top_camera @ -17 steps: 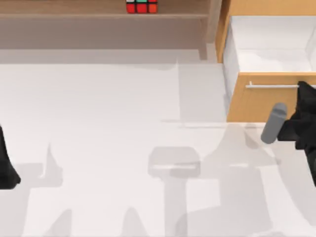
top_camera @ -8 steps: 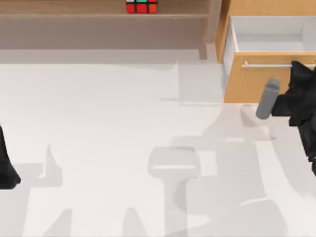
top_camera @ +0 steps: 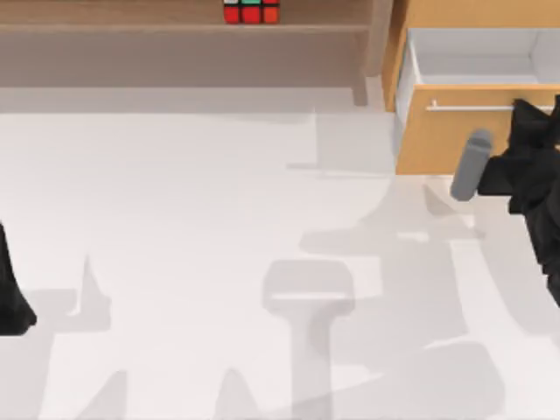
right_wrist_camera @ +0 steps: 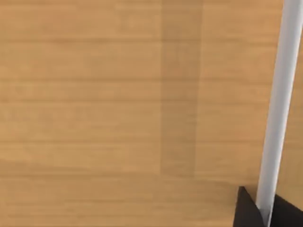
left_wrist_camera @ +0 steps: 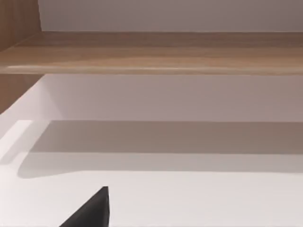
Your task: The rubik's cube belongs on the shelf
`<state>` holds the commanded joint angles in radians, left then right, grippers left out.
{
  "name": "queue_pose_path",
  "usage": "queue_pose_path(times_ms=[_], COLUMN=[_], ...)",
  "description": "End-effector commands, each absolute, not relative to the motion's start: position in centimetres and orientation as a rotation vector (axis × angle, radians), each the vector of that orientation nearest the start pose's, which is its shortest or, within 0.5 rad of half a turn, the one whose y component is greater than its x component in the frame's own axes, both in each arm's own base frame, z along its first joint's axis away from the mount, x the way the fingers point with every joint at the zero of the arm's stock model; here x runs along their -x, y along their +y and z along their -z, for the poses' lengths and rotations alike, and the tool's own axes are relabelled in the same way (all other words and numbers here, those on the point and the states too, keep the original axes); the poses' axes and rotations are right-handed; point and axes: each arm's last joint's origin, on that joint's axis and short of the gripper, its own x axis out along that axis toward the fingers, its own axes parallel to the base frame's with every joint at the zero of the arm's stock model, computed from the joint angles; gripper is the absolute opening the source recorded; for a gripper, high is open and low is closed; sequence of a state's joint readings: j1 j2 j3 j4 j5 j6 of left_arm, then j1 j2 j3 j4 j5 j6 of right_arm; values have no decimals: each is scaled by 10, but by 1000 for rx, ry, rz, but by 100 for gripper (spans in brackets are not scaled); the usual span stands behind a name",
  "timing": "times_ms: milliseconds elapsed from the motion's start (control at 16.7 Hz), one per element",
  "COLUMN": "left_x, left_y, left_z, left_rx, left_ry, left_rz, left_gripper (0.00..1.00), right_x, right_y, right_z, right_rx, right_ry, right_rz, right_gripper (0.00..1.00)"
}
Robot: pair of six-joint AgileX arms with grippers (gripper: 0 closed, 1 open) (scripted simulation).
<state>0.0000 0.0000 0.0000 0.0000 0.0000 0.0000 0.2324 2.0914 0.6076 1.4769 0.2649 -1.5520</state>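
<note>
The rubik's cube (top_camera: 251, 11), its red stickers facing me, rests on the light-brown shelf (top_camera: 131, 17) at the back of the table. The shelf's board (left_wrist_camera: 151, 52) also runs across the left wrist view. My right gripper (top_camera: 535, 118) is at the orange-wood drawer front (top_camera: 455, 140) on the right. There its dark fingertips (right_wrist_camera: 247, 210) stand on either side of the silver handle (right_wrist_camera: 279, 104), shut on it. My left arm (top_camera: 10, 289) stays parked at the table's left edge, far from the cube.
The drawer (top_camera: 472, 57) of the orange-wood cabinet (top_camera: 472, 13) stands partly open, its white inside showing. An upright post (top_camera: 378, 44) ends the shelf beside the cabinet. A wide stretch of white table (top_camera: 219, 219) lies between the arms.
The drawer has slid back toward the cabinet, less of its white inside showing. My right gripper moved back with the handle. Cube and left arm stayed still.
</note>
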Motion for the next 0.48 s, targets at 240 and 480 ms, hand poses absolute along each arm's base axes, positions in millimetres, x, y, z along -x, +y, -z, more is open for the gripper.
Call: queue_pose_path(times_ms=[240,480], left_x=[-106,-106], left_y=[-1,-1], left_z=[-160,-160], left_rx=[0,0], left_ry=[0,0], left_rz=[0,0], left_gripper=[100,100], right_x=[-356,-377], right_y=[72,70], right_z=[-87,-88], right_rx=[1568,1568], right_ry=[13,14], right_rz=[-4,0], right_gripper=[0,0])
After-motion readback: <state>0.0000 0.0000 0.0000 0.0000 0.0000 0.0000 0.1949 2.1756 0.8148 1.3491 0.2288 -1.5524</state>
